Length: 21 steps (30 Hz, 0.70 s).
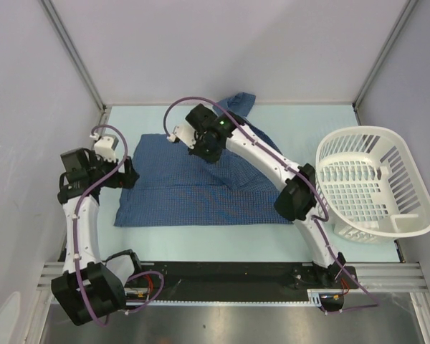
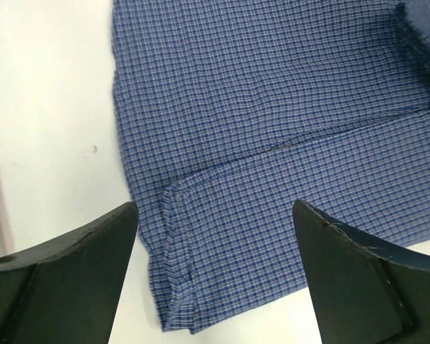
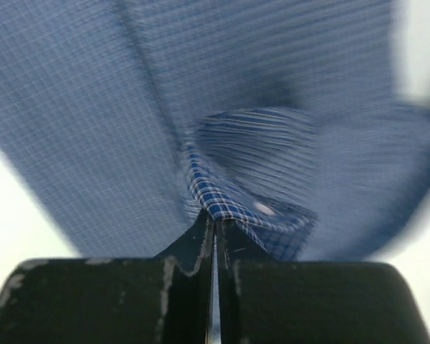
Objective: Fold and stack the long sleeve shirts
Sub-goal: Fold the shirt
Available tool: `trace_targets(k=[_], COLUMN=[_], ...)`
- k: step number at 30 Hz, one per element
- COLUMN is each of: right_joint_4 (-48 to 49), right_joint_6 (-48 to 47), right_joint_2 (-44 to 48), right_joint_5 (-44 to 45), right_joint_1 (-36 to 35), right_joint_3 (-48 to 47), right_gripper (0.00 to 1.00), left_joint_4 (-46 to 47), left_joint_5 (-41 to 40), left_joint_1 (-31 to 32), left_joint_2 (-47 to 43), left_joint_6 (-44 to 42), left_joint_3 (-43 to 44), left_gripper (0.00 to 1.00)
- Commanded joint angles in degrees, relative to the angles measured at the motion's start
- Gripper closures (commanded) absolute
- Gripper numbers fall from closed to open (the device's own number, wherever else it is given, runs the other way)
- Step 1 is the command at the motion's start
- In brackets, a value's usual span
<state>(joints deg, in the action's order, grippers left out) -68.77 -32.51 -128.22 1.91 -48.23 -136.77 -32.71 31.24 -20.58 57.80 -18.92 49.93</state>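
A medium-blue checked long sleeve shirt [image 1: 193, 190] lies spread on the pale table, with a sleeve trailing toward the back [image 1: 240, 104]. My right gripper [image 1: 208, 149] is over the shirt's upper middle, shut on a cuff or placket edge with a small white button [image 3: 264, 209]. My left gripper [image 1: 131, 174] is open at the shirt's left edge, its fingers [image 2: 79, 272] spread above a folded corner of the cloth [image 2: 201, 258].
A white slatted laundry basket [image 1: 376, 183] stands at the right of the table. Grey walls enclose the table at the back and sides. A black rail runs along the near edge [image 1: 229, 276].
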Motion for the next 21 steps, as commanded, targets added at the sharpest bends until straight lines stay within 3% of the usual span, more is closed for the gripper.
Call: trace_targets(k=[1, 5, 8, 13, 15, 21], right_joint_4=[-5.6, -5.2, 0.9, 25.8, 33.0, 42.1], right_joint_6=[15.4, 17.7, 22.3, 40.1, 45.3, 56.6], right_joint_2=[-3.8, -7.0, -5.8, -1.2, -2.6, -7.2], right_joint_5=[-16.1, -25.9, -33.9, -44.7, -48.4, -52.6], right_joint_1=[1.0, -0.1, 0.6, 3.5, 4.3, 3.8], right_joint_3=[-4.6, -9.6, -7.3, 6.3, 7.0, 7.7], right_gripper=[1.0, 1.0, 1.0, 1.0, 1.0, 1.0], left_joint_4=[-1.7, -2.0, -1.8, -0.7, -1.0, -3.6], left_joint_5=[3.4, 4.0, 6.7, 8.4, 8.1, 8.0], left_joint_1=[-1.1, -1.2, -1.4, -1.4, -1.5, -1.5], left_joint_2=[-0.1, -1.3, -2.7, -3.7, -3.1, 1.5], left_joint_6=[2.8, 2.6, 2.7, 4.4, 4.1, 2.5], left_joint_3=[-0.4, -2.3, -4.0, -4.5, -4.4, -1.6], left_gripper=[0.06, 0.06, 0.05, 0.05, 0.04, 0.02])
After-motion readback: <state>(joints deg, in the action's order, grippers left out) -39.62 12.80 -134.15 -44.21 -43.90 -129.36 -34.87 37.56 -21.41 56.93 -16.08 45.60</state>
